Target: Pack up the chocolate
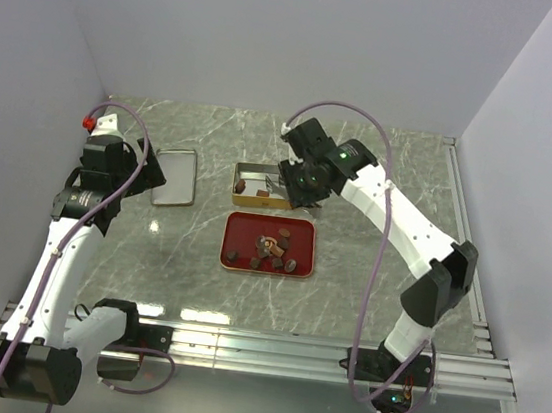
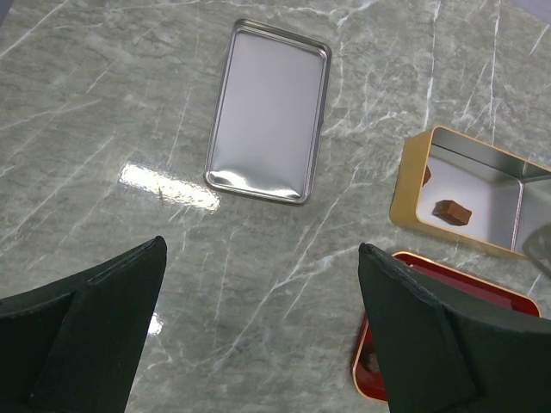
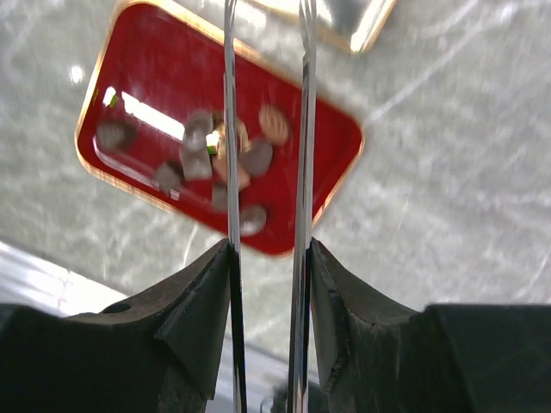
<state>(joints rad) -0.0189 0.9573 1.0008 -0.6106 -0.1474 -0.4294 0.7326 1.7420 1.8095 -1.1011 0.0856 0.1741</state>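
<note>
Several pieces of chocolate (image 1: 273, 248) lie in a cluster on the red tray (image 1: 228, 241), seen blurred in the right wrist view as chocolate (image 3: 228, 159) on the tray (image 3: 155, 60). A brown piece (image 2: 453, 211) rests inside the gold tin (image 2: 413, 185). My right gripper (image 3: 269, 245) is shut on the long metal tongs (image 3: 306, 129), whose two blades stand slightly apart above the tray. In the top view this gripper (image 1: 299, 184) hovers by the tin (image 1: 246, 201). My left gripper (image 2: 261, 245) is open over bare table, holding nothing.
A silver lid (image 2: 269, 110) lies flat to the left of the tin, shown as the lid (image 1: 175, 176) in the top view. The left arm stands beside it. White walls enclose the marble table, and a metal rail runs along its near edge.
</note>
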